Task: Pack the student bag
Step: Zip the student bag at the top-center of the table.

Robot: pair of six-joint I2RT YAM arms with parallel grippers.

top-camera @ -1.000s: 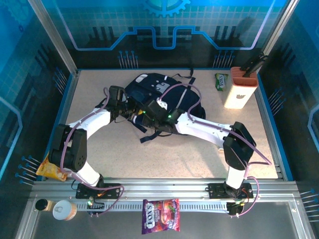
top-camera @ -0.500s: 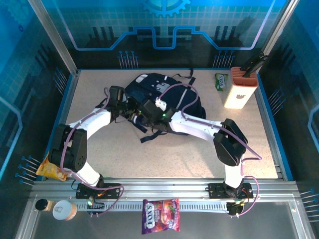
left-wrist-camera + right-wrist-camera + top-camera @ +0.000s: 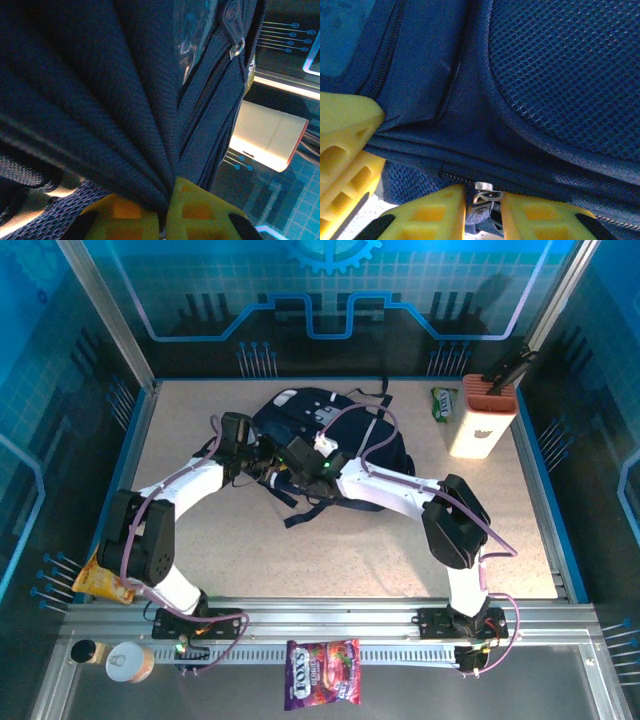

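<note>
- Speckled beige table (image 3: 330,550): the work surface.
- Student bag (image 3: 285,415), a large dark navy fabric backpack with black straps: we see it lying at the far middle of the table, with both arms reaching onto its near-left side.
- Cream upright box with a terracotta top (image 3: 482,420): it stands at the far right, well apart from the bag.
- Purple sweet pouch (image 3: 322,673): it lies on the near metal rail (image 3: 400,625), outside the bag.
- Orange snack packet (image 3: 100,582): it lies at the near left edge, beside the left arm's base.
- Small green packet (image 3: 443,403): it lies just left of the cream box.
- Left gripper (image 3: 167,210): its yellow fingers are pinched together on a gathered fold of the bag's fabric.
- Right gripper (image 3: 484,200): its jaws stand narrow, one on either side of the zip pull; we cannot tell whether they grip it yet.
- Small metal zip pull (image 3: 484,189): the zip beside it looks closed. We judge the task to be at its opening step, with the loose items unpacked and the filling and closing yet to come.
</note>
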